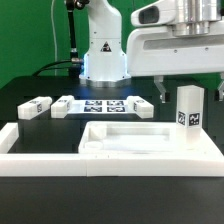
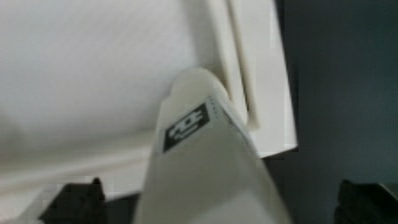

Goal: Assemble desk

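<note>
The claw (image 1: 187, 92) hangs right over one desk leg (image 1: 190, 118). That is the thing that matters most here. The leg stands straight up, with its long side pointing up into the claw, and its top sits between the two fingers (image 2: 80, 202). The claw is open wide. In the wrist view there is a dark gap on each side of the leg (image 2: 210, 150), so neither finger touches it and nothing is held. The leg stands on the desk top (image 1: 130, 140), in the corner on the exterior view's right, close against the raised rim (image 2: 260, 90). I cannot tell if its foot is fixed all the way in. The desk top lies flat near the front edge of the table (image 1: 30, 205), just behind a long white border bar (image 1: 60, 166). Other legs (image 1: 36, 107) lie on their sides farther back, next to the marker board (image 1: 104, 105) and well away from the claw. The leg is already lined up with the claw, so no side move looks needed. I think the claw only has to go straight down to take it again, or straight up to leave it.
</note>
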`<action>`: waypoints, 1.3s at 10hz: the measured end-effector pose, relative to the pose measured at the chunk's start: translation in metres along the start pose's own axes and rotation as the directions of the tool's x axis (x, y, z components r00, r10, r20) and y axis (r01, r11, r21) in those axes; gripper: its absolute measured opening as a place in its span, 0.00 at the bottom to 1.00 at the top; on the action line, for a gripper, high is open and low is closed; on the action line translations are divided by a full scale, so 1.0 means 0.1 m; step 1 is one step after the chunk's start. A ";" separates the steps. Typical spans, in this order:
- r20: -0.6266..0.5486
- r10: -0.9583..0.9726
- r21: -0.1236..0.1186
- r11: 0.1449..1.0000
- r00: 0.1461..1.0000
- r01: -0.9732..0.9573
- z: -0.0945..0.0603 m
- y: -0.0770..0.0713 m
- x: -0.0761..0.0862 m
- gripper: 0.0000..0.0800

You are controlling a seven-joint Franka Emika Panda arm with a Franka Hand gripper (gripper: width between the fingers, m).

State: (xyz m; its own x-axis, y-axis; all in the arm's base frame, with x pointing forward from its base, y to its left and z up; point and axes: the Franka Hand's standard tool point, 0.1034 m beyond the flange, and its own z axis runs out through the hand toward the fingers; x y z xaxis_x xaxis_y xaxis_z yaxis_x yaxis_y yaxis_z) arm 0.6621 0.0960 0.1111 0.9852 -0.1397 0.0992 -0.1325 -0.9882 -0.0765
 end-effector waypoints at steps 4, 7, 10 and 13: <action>0.021 -0.315 -0.007 0.949 0.949 0.316 -0.03 -0.01 0.22 0.81; 0.021 -0.183 -0.010 0.983 0.983 0.183 -0.03 0.00 0.22 0.53; 0.018 0.030 -0.014 0.999 0.999 -0.029 -0.03 0.01 0.22 0.12; 0.012 0.244 -0.021 0.970 0.970 -0.244 -0.03 -0.04 0.21 0.00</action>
State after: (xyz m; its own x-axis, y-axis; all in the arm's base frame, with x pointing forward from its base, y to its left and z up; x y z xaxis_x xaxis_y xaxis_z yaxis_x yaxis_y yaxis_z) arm 0.6832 0.0972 0.1164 0.9243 -0.3760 0.0653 -0.3710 -0.9254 -0.0780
